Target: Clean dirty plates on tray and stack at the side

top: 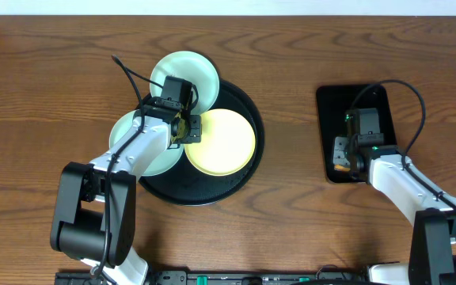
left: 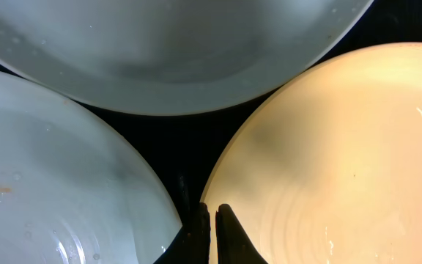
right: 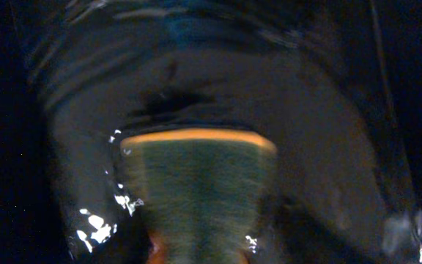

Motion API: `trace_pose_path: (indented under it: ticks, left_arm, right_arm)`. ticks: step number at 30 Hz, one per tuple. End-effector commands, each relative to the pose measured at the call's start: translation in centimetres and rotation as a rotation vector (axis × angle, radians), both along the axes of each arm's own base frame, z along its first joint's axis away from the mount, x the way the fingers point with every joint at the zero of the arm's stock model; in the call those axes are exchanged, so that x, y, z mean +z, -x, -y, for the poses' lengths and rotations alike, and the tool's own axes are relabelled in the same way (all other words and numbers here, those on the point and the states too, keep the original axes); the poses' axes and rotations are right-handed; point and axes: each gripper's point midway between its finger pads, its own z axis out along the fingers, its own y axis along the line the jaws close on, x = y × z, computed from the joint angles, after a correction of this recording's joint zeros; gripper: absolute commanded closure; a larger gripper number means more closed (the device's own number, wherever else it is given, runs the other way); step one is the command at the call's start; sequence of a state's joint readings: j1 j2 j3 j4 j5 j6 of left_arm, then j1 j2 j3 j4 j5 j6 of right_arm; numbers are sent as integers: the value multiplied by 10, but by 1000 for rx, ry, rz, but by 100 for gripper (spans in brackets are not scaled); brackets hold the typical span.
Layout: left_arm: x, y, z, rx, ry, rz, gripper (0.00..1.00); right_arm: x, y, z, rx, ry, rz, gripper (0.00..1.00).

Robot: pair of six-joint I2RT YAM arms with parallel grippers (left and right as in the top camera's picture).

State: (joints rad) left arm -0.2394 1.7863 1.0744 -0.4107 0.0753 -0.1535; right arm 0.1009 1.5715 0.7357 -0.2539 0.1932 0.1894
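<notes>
The left gripper [left: 212, 220] is nearly shut, with the yellow plate's rim between its tips. It sits over the round black tray [left: 189, 147], at the gap between the yellow plate [left: 343, 161] and a mint plate [left: 50, 183]. A second mint plate [left: 174, 51] lies beyond, and all three rest on that tray. The right gripper [top: 341, 154] is low over the small rectangular tray [top: 331, 103], close against a green-and-orange pad [right: 196, 183]. It stands partly open.

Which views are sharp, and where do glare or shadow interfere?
Overhead: sharp and evenly lit, no glare on the table. Left wrist: very close, a soft shadow across the yellow plate, the nearly shut left gripper only a dark outline. Right wrist: dim and blurred, white glints on the small black tray, the green thing smeared.
</notes>
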Motion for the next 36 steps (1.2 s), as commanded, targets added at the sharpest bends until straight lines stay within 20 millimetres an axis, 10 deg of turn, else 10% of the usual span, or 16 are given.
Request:
trace_pose_path:
  ticks: [1, 3, 5, 17, 36]
  left_arm:
    - [3, 1, -1, 4, 2, 8, 92]
    - [3, 1, -1, 4, 2, 8, 88]
    - [3, 1, -1, 3, 2, 7, 78]
    - [-8, -7, 1, 3, 4, 19, 73]
    - [-33, -1, 9, -17, 20, -37, 81]
  right_arm:
    - [5, -5, -1, 10, -58, 29, 92]
    - [5, -7, 2, -3, -67, 37, 50]
    - [7, -8, 5, -14, -68, 44, 34]
    - [40, -18, 9, -20, -112, 139, 32]
    - [38, -14, 12, -28, -110, 121, 30]
